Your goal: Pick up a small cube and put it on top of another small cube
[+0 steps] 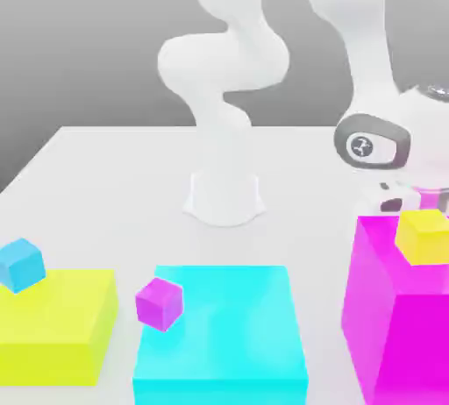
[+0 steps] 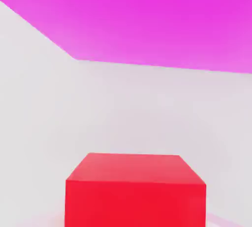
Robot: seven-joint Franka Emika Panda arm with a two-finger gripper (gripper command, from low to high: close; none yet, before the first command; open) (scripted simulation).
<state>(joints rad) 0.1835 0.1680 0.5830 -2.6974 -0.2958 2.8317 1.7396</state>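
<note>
A small red cube [image 2: 135,189] sits close under my hand in the hand view, on the white table beside the big magenta block [image 2: 147,19]. In the exterior view my gripper [image 1: 399,197] is lowered behind the magenta block [image 1: 395,316], which hides its tips and the red cube. The gripper is shut on the red cube. A small yellow cube [image 1: 424,237] rests on top of the magenta block. A small blue cube [image 1: 21,264] sits on the big yellow block [image 1: 61,329]. A small purple cube [image 1: 159,303] sits on the left edge of the cyan block.
A large cyan block [image 1: 224,333] lies at the front middle of the white table [image 1: 114,184]. The arm's white base [image 1: 224,197] stands at the table's centre, behind the blocks.
</note>
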